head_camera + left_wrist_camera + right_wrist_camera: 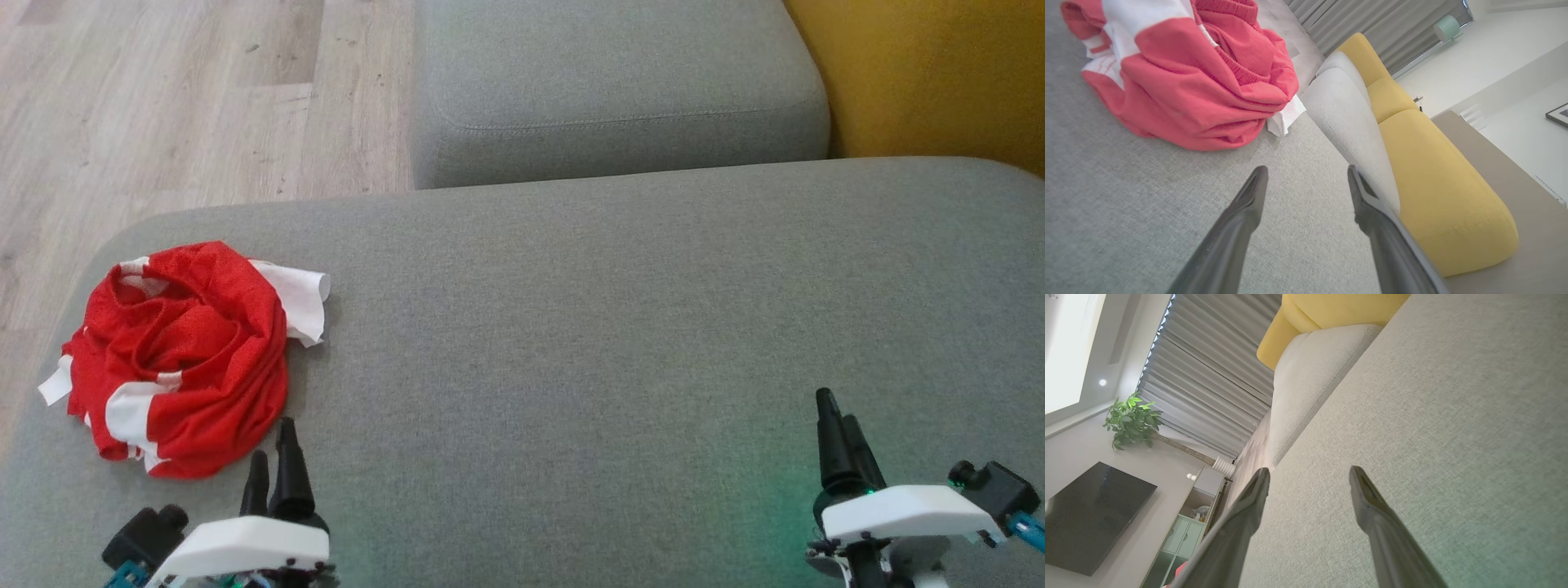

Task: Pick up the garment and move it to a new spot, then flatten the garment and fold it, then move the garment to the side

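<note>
The garment [184, 355] is a red and white shirt, crumpled in a heap on the left end of the grey sofa cushion [588, 327]. In the left wrist view the garment [1192, 77] lies just beyond my fingers, apart from them. My left gripper [273, 457] sits at the lower left, right below the heap, open and holding nothing; its fingers [1249, 204] spread wide over bare cushion. My right gripper [837, 425] rests at the lower right, far from the garment, open and empty, with its fingers [1372, 506] above plain grey fabric.
A second grey cushion [612, 90] lies behind the work surface, with a yellow sofa part [939, 73] at the far right. Wooden floor [163, 106] drops away past the cushion's left and far-left edges. The right wrist view takes in curtains, a plant [1131, 420] and a dark screen [1090, 518].
</note>
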You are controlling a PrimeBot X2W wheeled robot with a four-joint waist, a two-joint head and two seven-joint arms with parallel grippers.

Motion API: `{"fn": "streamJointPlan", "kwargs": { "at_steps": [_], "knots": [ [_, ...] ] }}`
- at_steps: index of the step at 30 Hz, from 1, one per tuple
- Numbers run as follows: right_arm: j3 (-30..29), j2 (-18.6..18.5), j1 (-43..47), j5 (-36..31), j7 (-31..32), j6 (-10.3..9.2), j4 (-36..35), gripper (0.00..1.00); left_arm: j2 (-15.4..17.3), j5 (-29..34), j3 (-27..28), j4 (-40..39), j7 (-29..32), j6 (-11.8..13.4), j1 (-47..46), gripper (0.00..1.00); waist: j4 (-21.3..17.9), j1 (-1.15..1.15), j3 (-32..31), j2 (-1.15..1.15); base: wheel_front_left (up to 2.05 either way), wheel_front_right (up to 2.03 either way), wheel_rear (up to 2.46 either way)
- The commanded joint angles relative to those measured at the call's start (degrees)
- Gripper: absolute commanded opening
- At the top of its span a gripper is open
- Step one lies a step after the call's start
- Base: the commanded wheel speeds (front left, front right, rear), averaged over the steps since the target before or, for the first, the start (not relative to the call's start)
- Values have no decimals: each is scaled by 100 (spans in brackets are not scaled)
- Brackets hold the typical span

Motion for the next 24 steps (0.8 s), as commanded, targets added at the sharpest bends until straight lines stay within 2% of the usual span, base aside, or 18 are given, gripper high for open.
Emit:
{"fn": "streamJointPlan", "kwargs": {
  "at_steps": [1, 24],
  "knots": [
    [122, -32, -226, -207, -90, 21, -224, 100, 30, 191, 0, -240, -84, 29, -226, 100, -2, 0, -10, 0, 0, 0, 0],
    [514, -42, -215, -1815, -478, 30, -317, 100, 37, 1664, -429, -512, -474, 369, -215, 100, -16, 0, -142, 0, 0, 0, 0]
  ]
}}
